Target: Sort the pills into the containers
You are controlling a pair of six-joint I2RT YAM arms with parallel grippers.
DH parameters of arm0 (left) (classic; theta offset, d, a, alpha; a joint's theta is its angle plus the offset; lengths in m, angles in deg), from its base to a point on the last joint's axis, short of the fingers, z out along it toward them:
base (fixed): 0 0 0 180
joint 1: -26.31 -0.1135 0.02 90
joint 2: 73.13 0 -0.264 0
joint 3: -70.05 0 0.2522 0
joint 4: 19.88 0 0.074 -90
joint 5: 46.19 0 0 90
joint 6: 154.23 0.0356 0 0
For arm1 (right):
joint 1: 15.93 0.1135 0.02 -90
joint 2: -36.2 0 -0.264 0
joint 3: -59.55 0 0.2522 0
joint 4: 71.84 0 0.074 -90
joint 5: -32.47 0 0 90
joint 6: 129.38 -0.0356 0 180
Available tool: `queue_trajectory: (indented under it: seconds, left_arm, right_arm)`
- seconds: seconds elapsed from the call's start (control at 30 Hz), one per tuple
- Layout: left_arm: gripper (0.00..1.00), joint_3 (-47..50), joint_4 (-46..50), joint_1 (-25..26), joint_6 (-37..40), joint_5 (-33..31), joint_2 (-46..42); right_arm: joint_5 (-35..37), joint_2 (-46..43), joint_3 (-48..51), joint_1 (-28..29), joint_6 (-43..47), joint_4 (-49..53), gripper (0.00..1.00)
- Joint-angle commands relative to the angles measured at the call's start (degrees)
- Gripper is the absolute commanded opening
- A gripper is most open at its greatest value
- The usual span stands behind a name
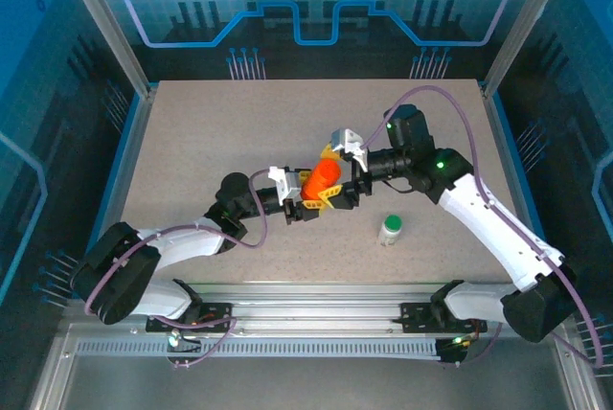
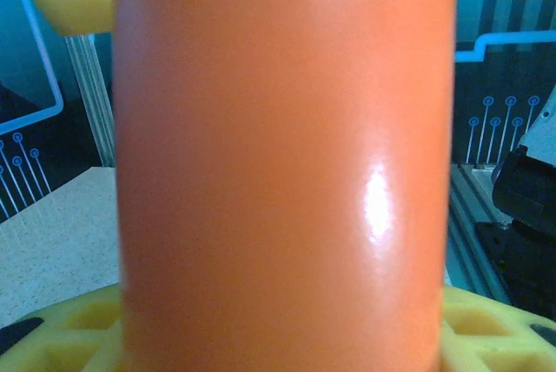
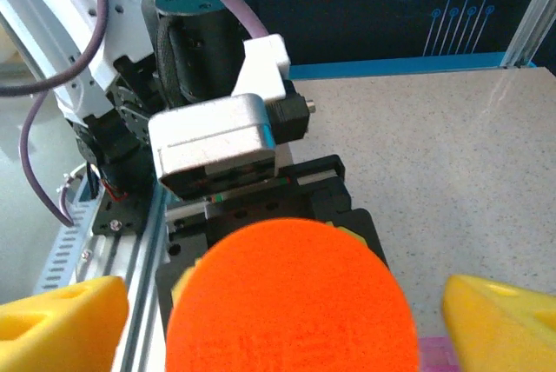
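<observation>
My left gripper [image 1: 308, 197] is shut on an orange bottle [image 1: 323, 178], held tilted above the middle of the table. In the left wrist view the bottle's smooth orange wall [image 2: 282, 172] stands between the yellow fingers [image 2: 486, 328]. My right gripper [image 1: 331, 176] faces the bottle's round end [image 3: 287, 302]. It is open, with its yellow fingertips [image 3: 61, 320] spread wide on either side and a gap to the bottle. A sliver of pink plastic [image 3: 434, 356] shows under the bottle, perhaps the containers' pink compartment. The pills are hidden.
A small white bottle with a green cap [image 1: 390, 229] stands upright on the table to the right of the grippers, near the front. The speckled tabletop [image 1: 211, 132] is walled in by blue panels and metal posts.
</observation>
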Motion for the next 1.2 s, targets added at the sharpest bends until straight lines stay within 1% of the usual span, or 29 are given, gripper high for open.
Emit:
queue_trajectory:
  seconds: [0.0, 0.1, 0.17, 0.3, 0.33, 0.4, 0.5, 0.57, 0.63, 0.73, 0.77, 0.83, 1.0, 1.17]
  left_arm:
    - [0.16, -0.75, -1.41, -0.44, -0.34, 0.44, -1.43]
    - [0.16, -0.71, -0.33, -0.49, 0.34, -1.59, -1.24]
    - [0.18, -0.13, -0.86, -0.41, 0.61, -4.58, -1.33]
    - [0.18, 0.91, -1.50, -0.23, 0.73, -11.57, -1.60]
    - [0.18, 1.00, -0.80, 0.12, 1.47, -14.53, -1.73]
    - [0.18, 0.47, 2.22, 1.92, 4.31, -22.80, -2.14]
    - [0.16, -0.94, 5.85, 5.34, 8.75, -35.62, -1.87]
    - [0.15, -1.21, 4.46, 7.31, 9.58, -42.62, -0.46]
    - [0.15, -1.15, 1.71, 8.83, 9.76, -46.67, 1.64]
    - [0.15, -2.43, 0.04, 11.22, 11.68, -50.58, 5.05]
    - [0.16, -2.88, -0.49, 11.91, 12.59, -51.32, 6.01]
    - [0.16, -3.17, -1.98, 12.75, 13.40, -51.31, 7.35]
    - [0.15, -4.25, -3.15, 13.49, 13.94, -52.68, 9.06]
    - [0.15, -5.29, -3.40, 13.58, 14.16, -54.56, 10.56]
  right_arm:
    - [-2.83, -0.48, -1.90, -1.75, 1.04, 3.28, 1.00]
    - [-0.43, -2.40, -0.65, -2.06, -1.42, 0.83, 1.00]
    - [2.33, -4.25, 1.14, -2.95, -4.65, -2.77, 1.00]
    - [6.11, -7.84, 5.98, -7.84, -18.04, -13.89, 1.00]
    - [8.42, -8.72, 6.72, -8.41, -20.96, -15.36, 1.00]
    - [14.96, -10.61, 7.81, -8.38, -25.92, -17.35, 1.00]
    - [27.53, -12.71, 10.77, -8.38, -36.69, -21.83, 0.99]
    - [34.53, -12.56, 11.02, -8.23, -43.91, -20.93, 0.95]
    - [38.47, -11.48, 9.48, -6.68, -47.66, -18.64, 0.93]
    - [45.20, -9.18, 6.02, -1.55, -49.64, -15.04, 0.92]
    - [47.91, -8.18, 4.78, 0.37, -50.14, -14.04, 0.92]
    - [50.14, -6.35, 3.19, 2.71, -50.57, -13.57, 0.93]
    - [49.07, -2.29, 1.90, 4.03, -53.78, -13.09, 0.93]
    - [47.47, -0.12, 2.52, 5.19, -54.91, -12.38, 0.92]
